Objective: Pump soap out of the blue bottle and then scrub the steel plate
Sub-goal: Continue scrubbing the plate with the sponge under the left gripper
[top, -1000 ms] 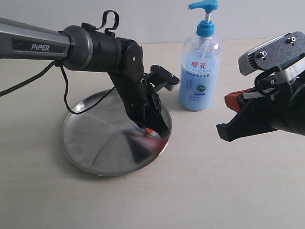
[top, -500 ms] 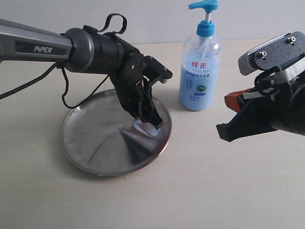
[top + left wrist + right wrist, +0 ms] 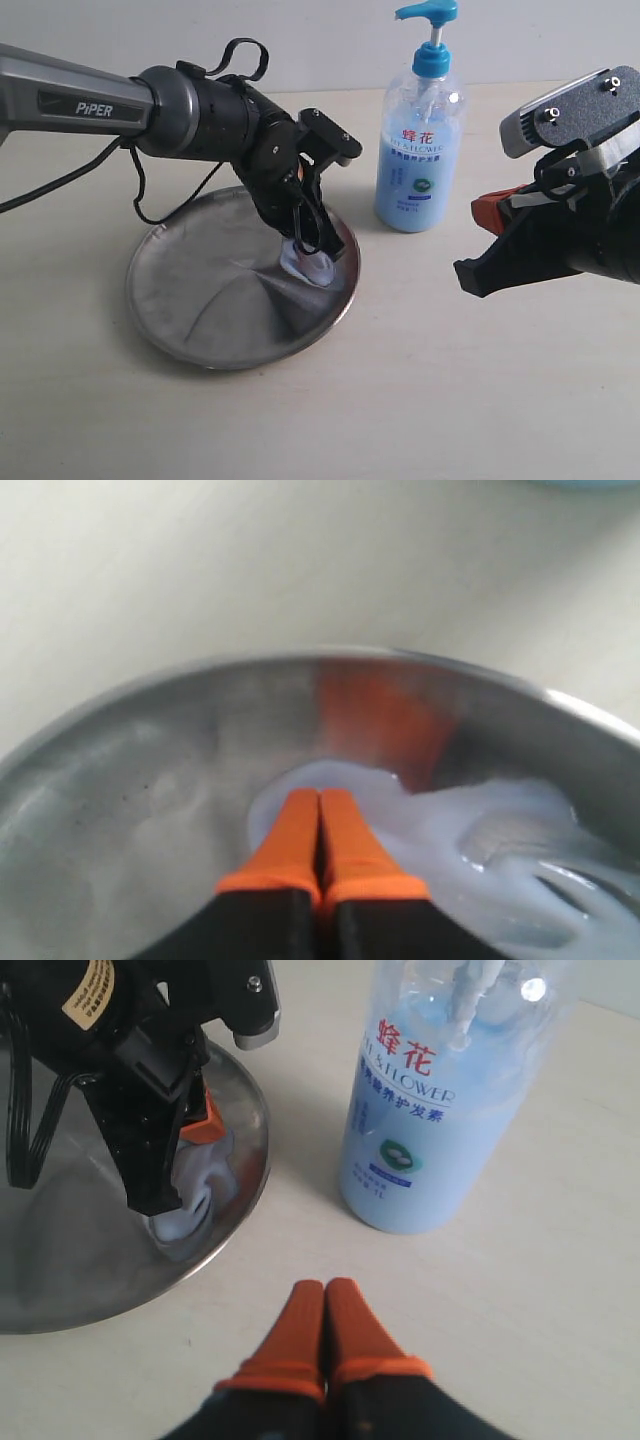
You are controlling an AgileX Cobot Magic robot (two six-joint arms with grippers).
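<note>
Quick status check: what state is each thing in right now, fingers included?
Blue bottle: upright, partly full, nothing touching it.
Steel plate: lying on the table, soap smeared near one edge.
Soap: pale smear spread on the plate.
Left fingers: shut, tips down in the soap.
Right fingers: shut, empty, near the bottle.
</note>
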